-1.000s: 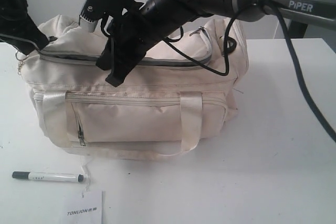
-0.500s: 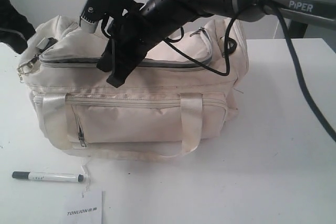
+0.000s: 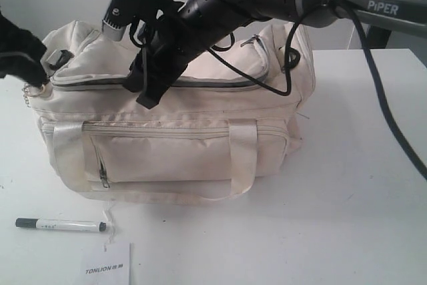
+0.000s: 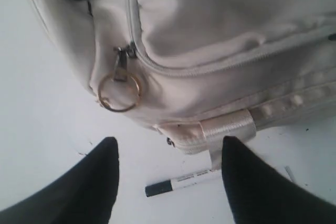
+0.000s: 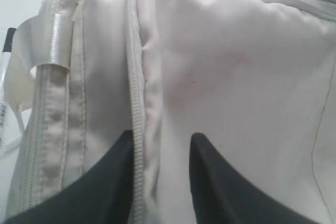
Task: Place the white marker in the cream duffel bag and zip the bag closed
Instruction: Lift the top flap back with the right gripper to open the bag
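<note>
Bag (image 3: 180, 138) sits mid-table (image 3: 347, 198), its top zipper (image 3: 100, 85) undone. Right gripper (image 5: 160, 137) hovers over that zipper, fingers spread. Left gripper (image 4: 169, 140), fingers spread and empty, is beside the ring pull (image 4: 119, 92). Marker (image 3: 60, 225) lies near the table's front left corner: only the unzipping is done.

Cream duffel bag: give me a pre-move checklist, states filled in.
1. Check top zipper of the cream fabric duffel bag is open for loading: ok, unzipped.
2. Check slim white marker with dark cap is reachable: ok, lies free on the white table in front of the bag.
3. Check left pincer is empty: ok, open, holding nothing.
4. Check right pincer has let go: ok, open over the zipper.
5. Check gold ring zipper pull is accessible: ok, ungripped at the bag's end.
6. Check bag interior is clear: cannot tell.
</note>
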`<action>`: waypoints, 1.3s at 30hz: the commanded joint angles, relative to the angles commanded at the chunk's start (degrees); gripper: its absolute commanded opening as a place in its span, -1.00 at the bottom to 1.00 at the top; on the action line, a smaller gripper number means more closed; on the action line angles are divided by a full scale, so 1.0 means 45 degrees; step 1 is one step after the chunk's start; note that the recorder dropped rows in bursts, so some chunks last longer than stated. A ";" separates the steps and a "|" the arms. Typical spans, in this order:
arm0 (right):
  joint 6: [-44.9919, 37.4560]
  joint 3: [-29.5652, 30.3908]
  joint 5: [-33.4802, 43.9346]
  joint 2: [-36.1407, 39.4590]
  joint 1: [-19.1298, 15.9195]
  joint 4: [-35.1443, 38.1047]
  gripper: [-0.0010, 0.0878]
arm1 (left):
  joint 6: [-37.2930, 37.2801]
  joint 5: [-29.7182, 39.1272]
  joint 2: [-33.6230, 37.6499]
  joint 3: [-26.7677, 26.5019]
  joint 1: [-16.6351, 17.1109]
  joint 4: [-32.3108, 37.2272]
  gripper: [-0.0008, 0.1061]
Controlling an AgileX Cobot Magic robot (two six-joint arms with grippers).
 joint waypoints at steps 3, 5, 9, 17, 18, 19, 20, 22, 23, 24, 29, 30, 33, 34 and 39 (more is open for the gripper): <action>0.0000 0.0000 -0.0217 -0.0113 0.0000 -0.0163 -0.24 | 0.0000 -0.0590 -0.0470 0.0791 0.0000 -0.0005 0.16; 0.0000 0.0000 -0.0471 -0.0187 -0.0026 -0.0346 -0.24 | 0.0000 -0.0686 -0.0672 0.1171 0.0000 0.0018 0.16; 0.0000 0.0000 -0.0557 -0.0265 -0.0026 -0.0467 -0.24 | -0.0140 -0.1281 -0.0989 0.2038 0.0000 -0.0467 0.16; 0.0000 0.0051 -0.0417 -0.0265 -0.0026 -0.0565 -0.24 | -0.2697 -0.3666 -0.1135 0.3660 0.0000 -0.1139 0.16; 0.0000 0.0051 -0.0351 -0.0240 -0.0026 -0.0565 -0.24 | -0.2990 -0.3753 -0.1135 0.3718 0.0000 -0.1166 0.16; 0.0000 0.0051 -0.0351 -0.0240 -0.0026 -0.0565 -0.24 | -0.3193 -0.3834 -0.1135 0.3741 0.0000 -0.1166 0.16; 0.0000 0.0051 -0.0356 -0.0217 -0.0026 -0.0565 -0.24 | -0.3355 -0.3885 -0.1135 0.3741 0.0000 -0.1166 0.16; 0.0000 0.0051 -0.0380 -0.0219 -0.0026 -0.0613 -0.24 | -0.3957 -0.3865 -0.1135 0.3741 0.0000 -0.1166 0.16; 0.0000 0.0051 -0.0380 -0.0219 -0.0026 -0.0613 -0.24 | -0.4508 -0.3781 -0.1135 0.3741 0.0000 -0.1166 0.16; 0.0000 0.0051 -0.0380 -0.0219 -0.0026 -0.0613 -0.24 | -0.5006 -0.3730 -0.1135 0.3741 0.0000 -0.1166 0.16; 0.0000 0.0051 -0.0380 -0.0219 -0.0026 -0.0660 -0.24 | -0.7237 -0.4186 -0.1135 0.3741 0.0000 -0.1166 0.16; 0.0000 0.0051 -0.0380 -0.0219 -0.0026 -0.0660 -0.24 | -0.7425 -0.4261 -0.1105 0.3741 0.0000 -0.1166 0.16; 0.0000 0.0051 -0.0380 -0.0219 -0.0026 -0.0660 -0.24 | -0.7925 -0.4438 -0.0876 0.3741 0.0000 -0.1166 0.16; 0.0000 0.0051 -0.0380 -0.0219 -0.0026 -0.0660 -0.24 | -0.8085 -0.4438 -0.0751 0.3741 0.0000 -0.1166 0.16; 0.0000 0.0051 -0.0520 -0.0219 -0.0026 -0.0662 -0.24 | -0.8226 -0.5232 0.0014 0.3741 0.0000 -0.1268 0.16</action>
